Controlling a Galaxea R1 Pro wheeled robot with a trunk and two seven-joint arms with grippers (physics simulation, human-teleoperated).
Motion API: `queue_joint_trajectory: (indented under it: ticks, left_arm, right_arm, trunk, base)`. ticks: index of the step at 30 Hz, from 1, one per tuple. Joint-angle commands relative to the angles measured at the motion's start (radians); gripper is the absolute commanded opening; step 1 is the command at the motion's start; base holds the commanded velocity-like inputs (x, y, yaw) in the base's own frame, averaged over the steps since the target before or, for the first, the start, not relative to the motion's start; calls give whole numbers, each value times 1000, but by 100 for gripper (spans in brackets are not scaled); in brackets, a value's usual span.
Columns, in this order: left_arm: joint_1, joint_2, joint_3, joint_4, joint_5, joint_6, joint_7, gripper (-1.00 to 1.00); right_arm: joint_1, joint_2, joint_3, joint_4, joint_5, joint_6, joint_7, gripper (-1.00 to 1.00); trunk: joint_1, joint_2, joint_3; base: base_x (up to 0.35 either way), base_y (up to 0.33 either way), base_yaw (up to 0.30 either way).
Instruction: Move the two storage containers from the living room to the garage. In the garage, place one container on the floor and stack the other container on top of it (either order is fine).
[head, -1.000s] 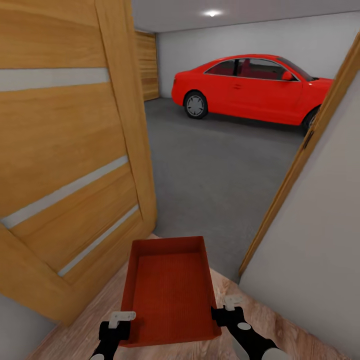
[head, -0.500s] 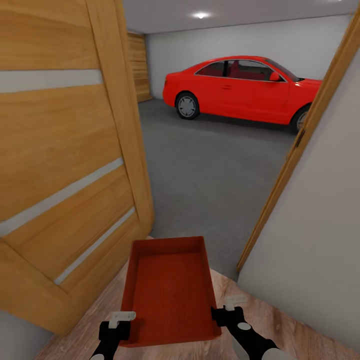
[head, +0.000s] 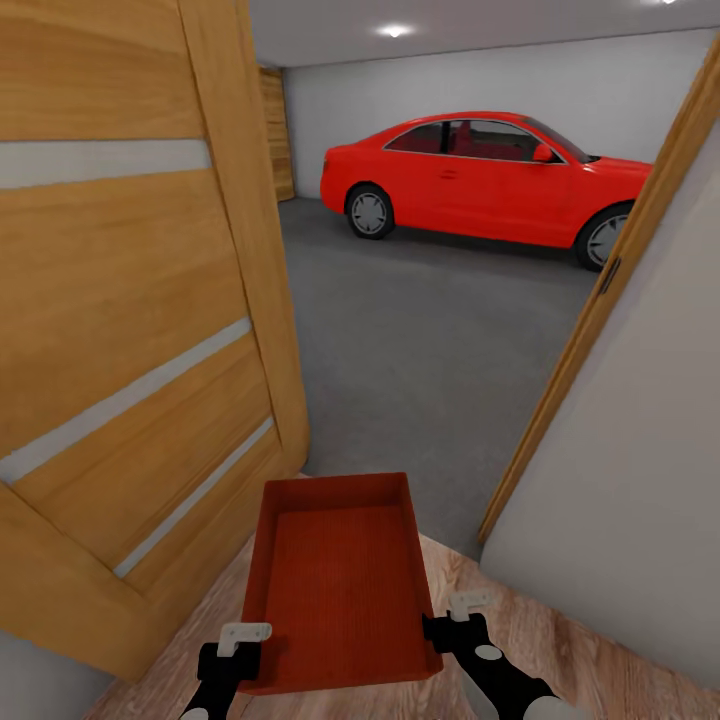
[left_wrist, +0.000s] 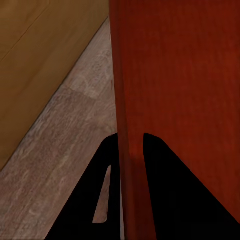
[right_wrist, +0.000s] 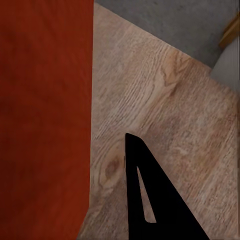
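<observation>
Head view. Your left gripper (head: 238, 650) and right gripper (head: 452, 620) sit at the two near corners of one orange-red tub (head: 338, 582), carried level between them, its open top up and its ribbed inside showing. Each gripper meets the tub's rim at its own side; from here you cannot tell how tightly either is closed. Under both grippers lies the wood-plank floor (head: 560, 640). To the left of the left gripper stands an open wooden door (head: 130, 300) with pale stripes. To the right of the right gripper rises a pale wall (head: 640, 480) edged by a wooden door frame (head: 590, 330). Ahead of both grippers, past the far end of the tub, the grey concrete floor (head: 420, 340) begins. Well ahead on it stands a red car (head: 480, 180), side-on against a pale-grey back wall (head: 480, 75).

Left wrist view. Your left gripper (left_wrist: 131, 150) has its two dark fingers (left_wrist: 170, 200) on either side of the tub's side wall (left_wrist: 175, 75), pinching it. Beside the gripper on the outer side: wood planks (left_wrist: 55, 150), then the door's lower edge (left_wrist: 40, 55).

Right wrist view. One dark finger (right_wrist: 150, 195) of your right gripper shows outside the tub's wall (right_wrist: 45, 110), with a strip of planks (right_wrist: 150, 90) visible between them. You cannot tell whether this gripper is spread or pinching. Beyond the finger: the concrete edge (right_wrist: 175, 20).
</observation>
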Motion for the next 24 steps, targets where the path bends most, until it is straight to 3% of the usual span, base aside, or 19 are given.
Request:
queue_joint_trajectory:
  ticks: [1,13,24]
  left_arm:
    - [-1,0,12,-2,-19,-3,11,-100]
    - [-1,0,12,-2,-19,-3,11,-100]
    - [-1,0,12,-2,-19,-3,11,-100]
  right_arm:
    - [-1,-5,-5,2,1,-3,-12,-100]
    - [-1,-5,-5,2,1,-3,-12,-100]
    - [-1,-5,-5,2,1,-3,-12,-100]
  trunk:
    - [0,0,-1]
    - [0,0,-1]
    - [0,0,-1]
  base:
    - [1,4,-216]
    - [0,1,-253]
    - [110,92,-54]
